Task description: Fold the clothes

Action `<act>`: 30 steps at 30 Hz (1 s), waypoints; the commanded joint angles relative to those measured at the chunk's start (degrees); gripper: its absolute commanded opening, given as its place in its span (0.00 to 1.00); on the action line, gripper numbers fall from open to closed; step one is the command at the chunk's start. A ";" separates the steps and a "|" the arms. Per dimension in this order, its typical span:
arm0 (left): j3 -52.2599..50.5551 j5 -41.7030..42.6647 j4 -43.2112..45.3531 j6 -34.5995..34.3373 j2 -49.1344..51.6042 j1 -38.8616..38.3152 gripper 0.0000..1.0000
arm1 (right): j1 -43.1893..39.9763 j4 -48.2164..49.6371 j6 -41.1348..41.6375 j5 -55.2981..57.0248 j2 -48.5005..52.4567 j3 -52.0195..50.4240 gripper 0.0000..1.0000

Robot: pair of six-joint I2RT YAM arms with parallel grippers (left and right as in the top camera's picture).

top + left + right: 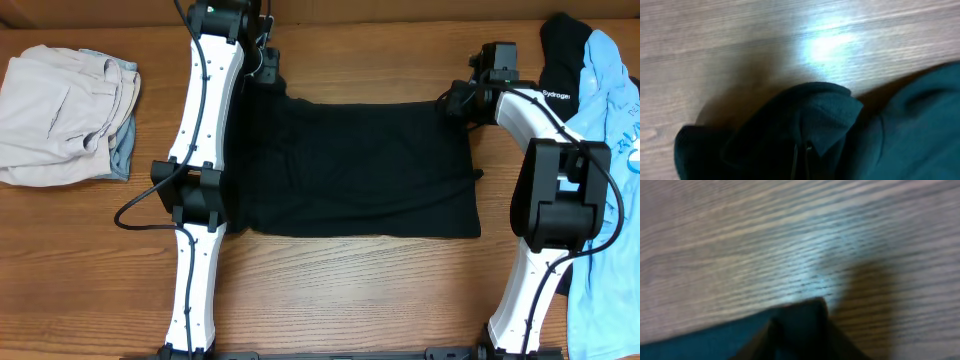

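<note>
The black T-shirt (360,165) lies flat as a wide rectangle in the middle of the wooden table. My left gripper (264,78) is at its far left corner and shut on a bunched fold of the fabric (815,120); its fingertips are buried in the cloth. My right gripper (456,100) is at the far right corner and closing on that corner, which rises to a pinched point (807,317) just above the table. No neck label shows.
A folded beige garment (60,115) over a pale blue one lies at the far left. A black garment with white lettering (562,60) and a light-blue T-shirt (612,130) lie at the right edge, beside my right arm.
</note>
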 commanded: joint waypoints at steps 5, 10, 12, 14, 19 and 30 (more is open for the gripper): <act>1.09 -6.01 -3.43 -0.35 -1.90 1.42 0.04 | -0.57 -3.10 0.04 0.17 -0.17 1.75 0.04; 1.20 -8.74 -4.46 -0.35 -3.69 1.73 0.04 | -2.19 -10.10 -0.22 -1.49 -6.21 3.67 0.04; 1.25 -8.63 -4.46 -0.35 -4.85 1.73 0.04 | -2.91 -14.08 -0.20 -3.04 -9.27 4.11 0.04; 1.25 -8.61 -5.07 -0.35 -6.08 1.73 0.04 | -3.54 -17.57 -0.20 -4.87 -11.91 4.15 0.04; 1.22 -5.70 -8.46 -0.35 -8.02 1.75 0.04 | -4.79 -25.66 -2.14 -8.87 -18.95 4.15 0.04; -8.00 0.61 -8.48 -2.32 -8.41 1.73 0.04 | -4.74 -40.00 -3.56 -8.44 -21.24 3.58 0.04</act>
